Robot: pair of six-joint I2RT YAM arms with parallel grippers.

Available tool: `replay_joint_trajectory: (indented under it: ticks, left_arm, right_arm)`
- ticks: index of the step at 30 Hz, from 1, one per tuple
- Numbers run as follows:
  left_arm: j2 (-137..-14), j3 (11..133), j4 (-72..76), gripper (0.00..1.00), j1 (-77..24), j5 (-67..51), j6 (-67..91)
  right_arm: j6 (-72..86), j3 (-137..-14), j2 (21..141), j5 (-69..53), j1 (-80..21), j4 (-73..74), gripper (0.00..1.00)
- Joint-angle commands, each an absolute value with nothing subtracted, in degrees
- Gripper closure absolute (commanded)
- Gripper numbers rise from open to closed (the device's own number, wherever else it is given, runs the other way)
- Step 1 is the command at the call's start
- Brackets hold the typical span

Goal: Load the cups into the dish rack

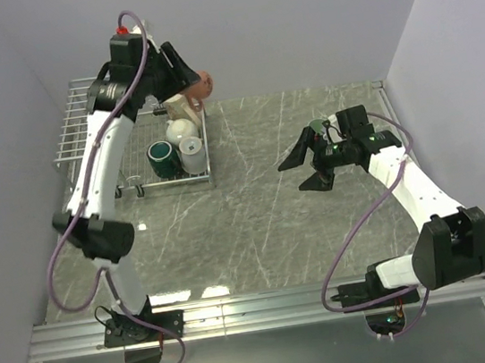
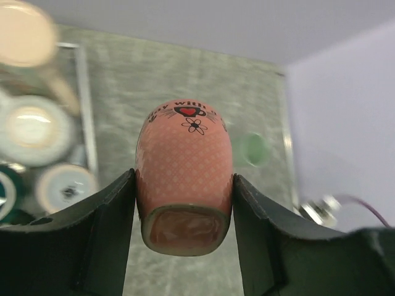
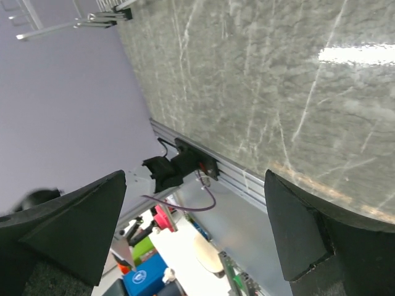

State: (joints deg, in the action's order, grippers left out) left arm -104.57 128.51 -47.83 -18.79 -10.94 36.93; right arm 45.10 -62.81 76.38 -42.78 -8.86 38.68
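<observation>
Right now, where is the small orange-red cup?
The orange-red cup is at the upper left of the top view: the left gripper holds it in the air, near the far right corner of the dish rack.

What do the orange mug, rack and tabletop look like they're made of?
Orange mug: likely glazed ceramic; smooth salmon surface with printed lattice and a heart-and-flower decal.
Rack: metal wire, bright silver, probably plated; thin bars.
Tabletop: grey-green marble look with white veins and glossy light reflections; stone or laminate, can't tell.
</observation>
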Motion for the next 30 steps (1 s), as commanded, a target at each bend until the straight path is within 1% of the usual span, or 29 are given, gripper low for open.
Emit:
replay_joint_trajectory:
  ticks: [1,6,9,10,12,21,27,30]
  left_arm:
    - [-112.7,138.6,-62.0,1.00,-16.5,2.1,34.6]
    - [-110.7,130.4,-55.6,1.00,-12.0,5.4,35.9]
    - [-112.4,132.2,-56.5,1.00,-10.1,7.5,34.5]
    - [-113.7,133.8,-56.9,1.00,-9.8,7.8,33.9]
    - [-115.0,134.4,-56.8,1.00,-9.2,8.3,33.2]
    - [-117.6,130.5,-53.6,1.00,-7.4,9.1,33.3]
    - [-122.9,135.9,-52.9,0.99,-6.9,11.9,30.9]
    - [-124.2,136.6,-52.4,1.00,-6.2,12.1,28.8]
  right_arm:
    - [41.8,-62.3,73.2,-41.5,-9.1,40.7,0.00]
    - [40.0,-61.7,72.6,-40.9,-9.5,42.3,0.00]
    - [38.8,-62.7,73.0,-40.5,-10.0,43.3,0.00]
    - [38.7,-62.9,73.5,-40.5,-10.3,43.1,0.02]
    - [37.4,-64.8,74.3,-39.7,-10.3,44.7,0.03]
    - [36.8,-66.2,77.3,-40.3,-10.4,44.2,0.04]
    - [36.5,-66.0,77.9,-40.2,-10.2,44.5,0.05]
    - [35.3,-66.6,78.0,-39.3,-9.9,45.8,0.05]
